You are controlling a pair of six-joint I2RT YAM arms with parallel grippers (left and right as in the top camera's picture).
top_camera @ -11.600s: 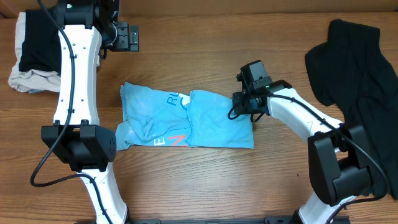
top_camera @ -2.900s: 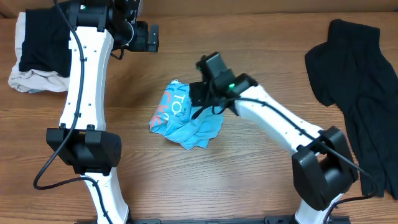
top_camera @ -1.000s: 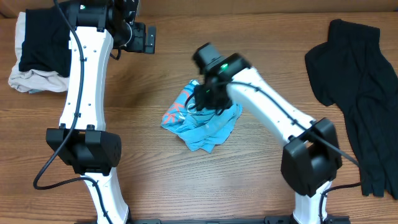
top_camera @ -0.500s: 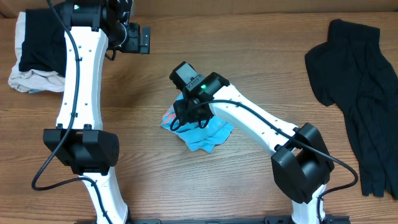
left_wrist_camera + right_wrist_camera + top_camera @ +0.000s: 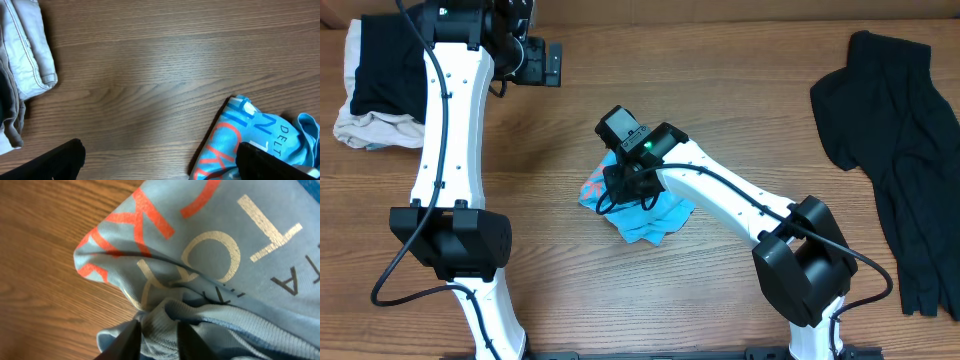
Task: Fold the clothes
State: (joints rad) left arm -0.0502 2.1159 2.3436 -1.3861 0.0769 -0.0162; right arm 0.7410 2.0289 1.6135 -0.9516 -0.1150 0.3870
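Gripping: right claw [image 5: 157, 330] pinches bunched blue T-shirt [image 5: 210, 255] | left claw [image 5: 160, 147] wide above table [image 5: 150, 75]

We see a light blue cloth T-shirt [image 5: 655, 215] near the middle of the brown wood-grain table [image 5: 720, 90]. Its print mixes red-orange curved strokes and letters with white to pale silver letters, and the right wrist view also shows a few smaller dark letters. The large black cloth garment [image 5: 905, 130] along the table's right edge is one plain black throughout. At the far left corner, a stitched off-white cloth [image 5: 365, 128] shows beside a folded black cloth [image 5: 385, 65]. The left arm [image 5: 445, 130] and right arm [image 5: 720, 195] are white with black joints, and the right one carries a small green light [image 5: 644, 143].
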